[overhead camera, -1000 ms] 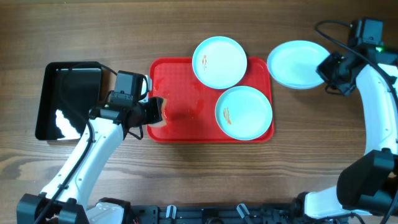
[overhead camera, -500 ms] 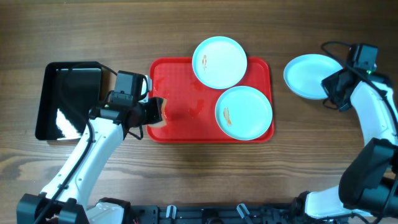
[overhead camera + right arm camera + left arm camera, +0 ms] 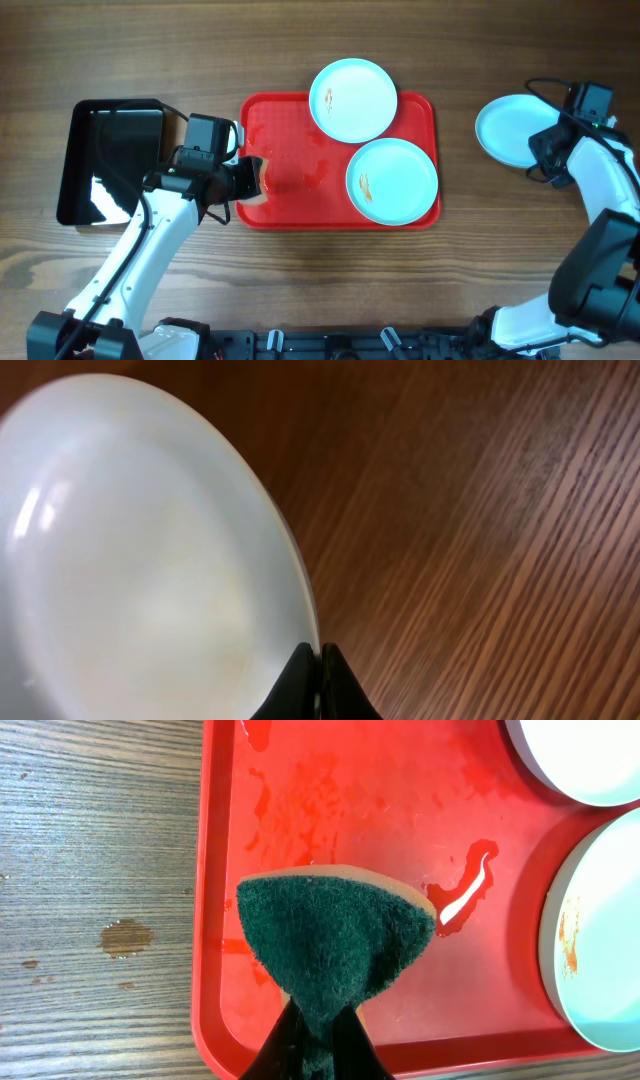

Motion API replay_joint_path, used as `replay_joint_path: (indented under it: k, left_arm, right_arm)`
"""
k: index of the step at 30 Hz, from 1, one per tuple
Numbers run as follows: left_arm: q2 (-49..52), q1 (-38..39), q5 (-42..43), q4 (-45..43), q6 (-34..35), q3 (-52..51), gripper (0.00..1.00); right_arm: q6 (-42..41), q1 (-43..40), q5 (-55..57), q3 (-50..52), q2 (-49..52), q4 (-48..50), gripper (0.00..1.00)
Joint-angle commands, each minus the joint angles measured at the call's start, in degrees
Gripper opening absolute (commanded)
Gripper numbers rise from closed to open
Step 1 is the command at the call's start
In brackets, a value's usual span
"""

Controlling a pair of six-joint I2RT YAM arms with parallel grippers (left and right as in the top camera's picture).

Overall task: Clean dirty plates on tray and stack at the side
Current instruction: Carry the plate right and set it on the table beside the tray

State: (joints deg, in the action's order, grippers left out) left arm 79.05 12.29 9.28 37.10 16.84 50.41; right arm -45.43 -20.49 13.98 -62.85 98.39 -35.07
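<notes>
Holding two things at once, I am spread across the wooden table (image 3: pixel 300 290). The red tray (image 3: pixel 285 130) lies in the middle of it because that is where the dirty work is. Its floor is wet and streaked, with a thin puddle (image 3: pixel 462 900) shining near the middle. The black tray (image 3: pixel 110 160) sits off to my left, apart from the red one and with nothing visible in it.

Two plates remain on the red tray. The far plate (image 3: pixel 352 100) overhangs the far rim, and the near plate (image 3: pixel 392 180) rests inside the right half, its edge just beside the other's. The third plate (image 3: pixel 510 130) is well off to the right, clear of the tray. I judge that is the stacking side, and I see no stain on this plate. My right gripper (image 3: pixel 318 670) has its jaws pressed together on the plate's thin rim, a grip that leaves the face untouched. I cannot tell whether the plate rests on the wood or hangs above it.

My left gripper (image 3: pixel 318 1045) pinches the folded green sponge (image 3: pixel 335 940) over the tray's left part, scrubbing face outward and ready. Each plate on the tray carries a small orange smear (image 3: pixel 365 185), so I judge both need wiping.
</notes>
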Motion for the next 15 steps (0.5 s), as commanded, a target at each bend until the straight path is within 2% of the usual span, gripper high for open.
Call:
replay_joint_path:
  k: [1,3,5,6,12,15]
  left_arm:
    - [-0.50,-0.26,-0.55,-0.20,0.33,0.07,0.04]
    - [-0.50,-0.26,-0.55,-0.20,0.33,0.07,0.04]
    - [-0.50,-0.26,-0.55,-0.20,0.33,0.07,0.04]
    - [-0.50,-0.26,-0.52,-0.20,0.33,0.07,0.04]
    - [-0.50,-0.26,-0.52,-0.17,0.33,0.07,0.04]
    - [-0.50,-0.26,-0.55,-0.20,0.31,0.07,0.04]
  right_arm:
    - [0.35,-0.59,-0.11,0.57,2.62,0.33,0.04]
    - [0.50,-0.59,-0.11,0.57,2.71,0.26,0.04]
    - [0.46,-0.59,-0.46,0.57,2.71,0.33,0.28]
    - [0.46,-0.59,-0.70,0.57,2.71,0.35,0.54]
    - [4.66,-0.59,-2.86,-0.50,1.92,-0.94,0.56]
    - [8.96,-0.59,-9.53,-3.06,-0.07,-3.30,0.36]
